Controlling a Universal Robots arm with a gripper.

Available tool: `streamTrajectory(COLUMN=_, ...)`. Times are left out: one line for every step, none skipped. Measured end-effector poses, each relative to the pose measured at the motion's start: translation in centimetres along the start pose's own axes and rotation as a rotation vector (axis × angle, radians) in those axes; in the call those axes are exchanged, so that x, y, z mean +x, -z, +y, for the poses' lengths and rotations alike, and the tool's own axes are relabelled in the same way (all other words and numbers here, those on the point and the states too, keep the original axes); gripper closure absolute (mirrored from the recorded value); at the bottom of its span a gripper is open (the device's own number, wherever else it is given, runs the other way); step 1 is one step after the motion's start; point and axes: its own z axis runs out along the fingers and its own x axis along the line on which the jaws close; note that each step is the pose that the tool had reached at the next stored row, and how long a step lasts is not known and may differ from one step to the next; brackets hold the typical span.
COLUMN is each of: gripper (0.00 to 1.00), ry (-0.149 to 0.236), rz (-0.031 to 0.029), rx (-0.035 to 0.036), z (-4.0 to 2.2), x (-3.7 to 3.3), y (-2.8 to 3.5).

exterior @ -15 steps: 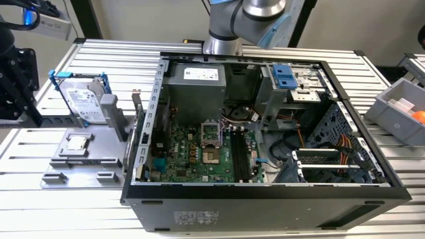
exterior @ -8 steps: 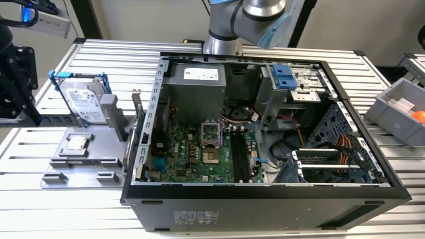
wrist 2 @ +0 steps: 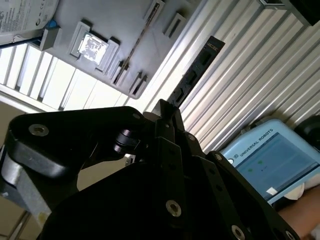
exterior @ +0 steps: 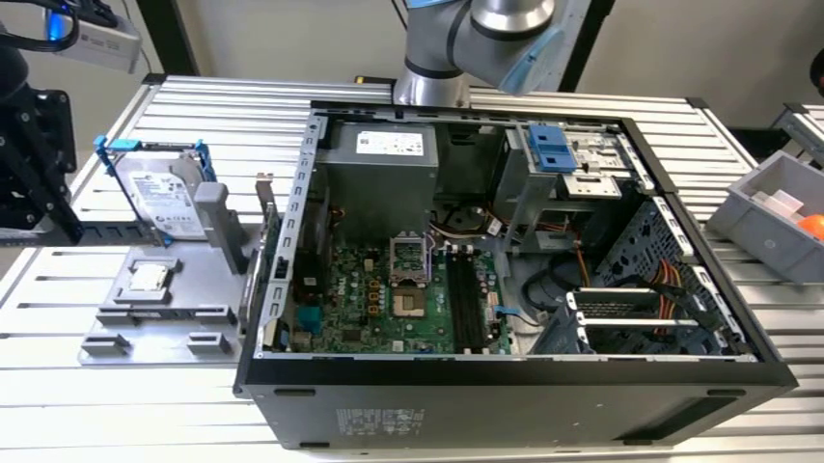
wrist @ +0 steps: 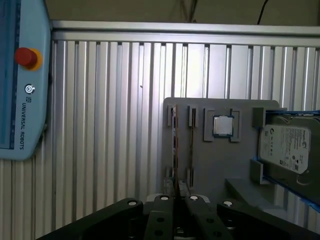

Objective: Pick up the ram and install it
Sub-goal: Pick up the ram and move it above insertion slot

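Ram (wrist 2: 192, 76) clamped edge-on in gripper (wrist: 175, 189), nr gray holder (wrist: 220, 160) w/ CPU (wrist: 223, 125).

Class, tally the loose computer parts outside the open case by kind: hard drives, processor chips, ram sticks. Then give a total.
hard drive: 1
processor chip: 1
ram stick, held in the pincer: 1
Total: 3

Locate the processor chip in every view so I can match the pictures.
Exterior view: processor chip on the exterior view's left, outside the computer case.
First wrist view: chip beside the blue-framed hard drive.
Second wrist view: chip glinting in its square pocket.
Shared landmark: the grey holder tray it sits in.
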Motion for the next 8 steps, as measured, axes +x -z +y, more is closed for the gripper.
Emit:
streamTrajectory(gripper=1.00, ry=0.000, rz=0.0003, rx=0.0001, z=-0.08, x=0.00, y=0.00)
streamTrajectory(gripper=1.00, ry=0.000, rz=0.0006, rx=0.0001, z=-0.19, x=0.01, y=0.00)
streamTrajectory(gripper=1.00, ry=0.000, rz=0.0009, rx=0.0001, z=-0.28, x=0.01, y=0.00)
streamTrajectory(gripper=1.00, ry=0.000, rz=0.0013, rx=0.0001, z=-0.39, x=0.01, y=0.00)
streamTrajectory(gripper=1.00, ry=0.000, rz=0.0017, rx=0.0000, z=-0.52, x=0.02, y=0.01)
streamTrajectory(gripper=1.00, ry=0.000, rz=0.0020, rx=0.0000, z=-0.62, x=0.02, y=0.01)
streamTrajectory(gripper=1.00, ry=0.000, rz=0.0023, rx=0.0001, z=-0.74, x=0.02, y=0.01)
streamTrajectory(gripper=1.00, ry=0.000, rz=0.0027, rx=0.0000, z=-0.87, x=0.02, y=0.01)
